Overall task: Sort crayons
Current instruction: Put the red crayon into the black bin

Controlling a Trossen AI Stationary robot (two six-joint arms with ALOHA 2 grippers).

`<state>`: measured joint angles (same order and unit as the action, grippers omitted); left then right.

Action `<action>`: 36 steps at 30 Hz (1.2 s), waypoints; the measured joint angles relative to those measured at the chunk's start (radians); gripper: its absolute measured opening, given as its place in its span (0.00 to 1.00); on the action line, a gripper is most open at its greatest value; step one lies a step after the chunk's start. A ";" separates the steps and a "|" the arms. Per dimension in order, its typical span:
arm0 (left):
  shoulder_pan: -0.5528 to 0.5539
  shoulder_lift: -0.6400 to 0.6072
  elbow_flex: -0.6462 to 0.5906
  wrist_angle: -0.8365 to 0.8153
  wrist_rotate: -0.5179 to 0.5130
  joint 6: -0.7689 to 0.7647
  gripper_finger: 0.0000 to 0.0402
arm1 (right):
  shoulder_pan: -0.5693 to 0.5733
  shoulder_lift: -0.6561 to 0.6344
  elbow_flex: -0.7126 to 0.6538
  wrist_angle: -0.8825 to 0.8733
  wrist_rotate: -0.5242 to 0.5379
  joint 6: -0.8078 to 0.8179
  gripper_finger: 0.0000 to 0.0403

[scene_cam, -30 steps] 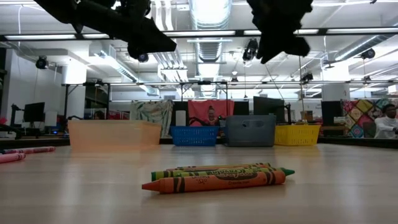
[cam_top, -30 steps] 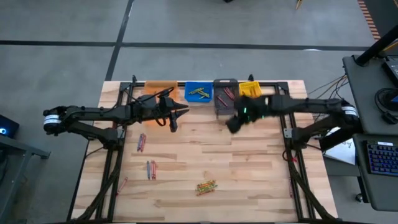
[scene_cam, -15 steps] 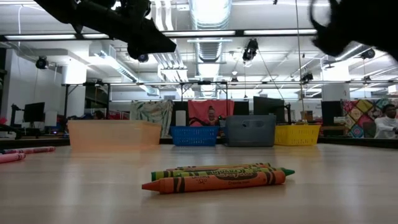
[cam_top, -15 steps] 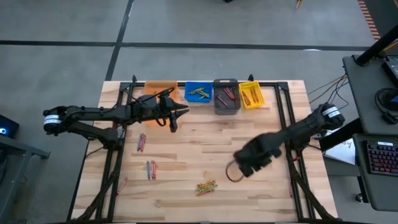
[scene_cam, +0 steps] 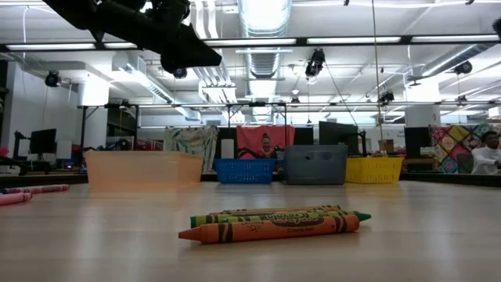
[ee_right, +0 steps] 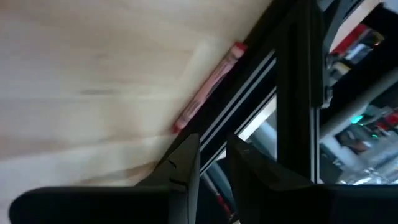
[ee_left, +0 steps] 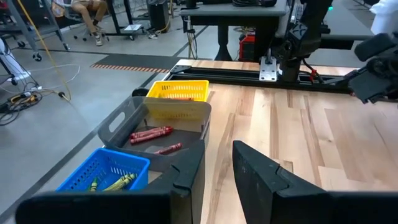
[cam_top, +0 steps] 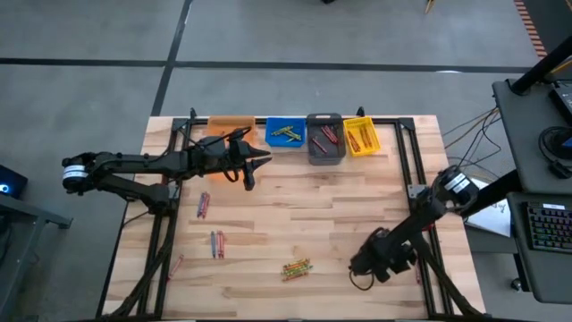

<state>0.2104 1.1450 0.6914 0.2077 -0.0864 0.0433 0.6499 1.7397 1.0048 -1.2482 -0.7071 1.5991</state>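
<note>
Bright overhead ceiling lights (scene_cam: 262, 16); right wrist view smeared by motion blur.

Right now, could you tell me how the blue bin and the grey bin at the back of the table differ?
The blue bin has mesh walls, while the grey bin has solid walls. The blue bin holds green-yellow crayons; the grey bin holds red crayons. In the overhead view the grey bin reaches further toward the front of the table than the blue one. Both sit side by side in the back row, and neither gripper is over them.

Dark arms (cam_top: 134, 166), white bands near the bases
</note>
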 joint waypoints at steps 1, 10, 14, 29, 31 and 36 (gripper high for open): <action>0.000 0.000 0.000 0.000 0.000 0.000 0.16 | 0.007 0.008 -0.009 0.001 0.000 -0.003 0.17; 0.000 0.000 0.000 0.000 0.000 0.000 0.16 | 0.050 -0.006 -0.099 0.007 0.011 -0.044 0.15; 0.000 0.000 0.000 0.001 0.000 0.000 0.16 | 0.069 -0.045 -0.136 0.053 0.026 -0.007 0.11; 0.000 0.000 0.000 0.014 -0.006 0.000 0.16 | 0.111 -0.057 -0.224 0.255 0.068 0.113 0.07; 0.000 0.000 0.000 0.020 -0.006 0.001 0.16 | 0.111 -0.058 -0.225 0.275 0.085 0.134 0.07; 0.000 0.000 0.000 0.034 -0.007 0.015 0.16 | 0.111 -0.068 -0.224 0.303 0.100 0.165 0.07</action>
<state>0.2104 1.1450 0.6914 0.2418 -0.0933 0.0579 0.7612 1.6716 0.7804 -0.9453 -0.6070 1.7641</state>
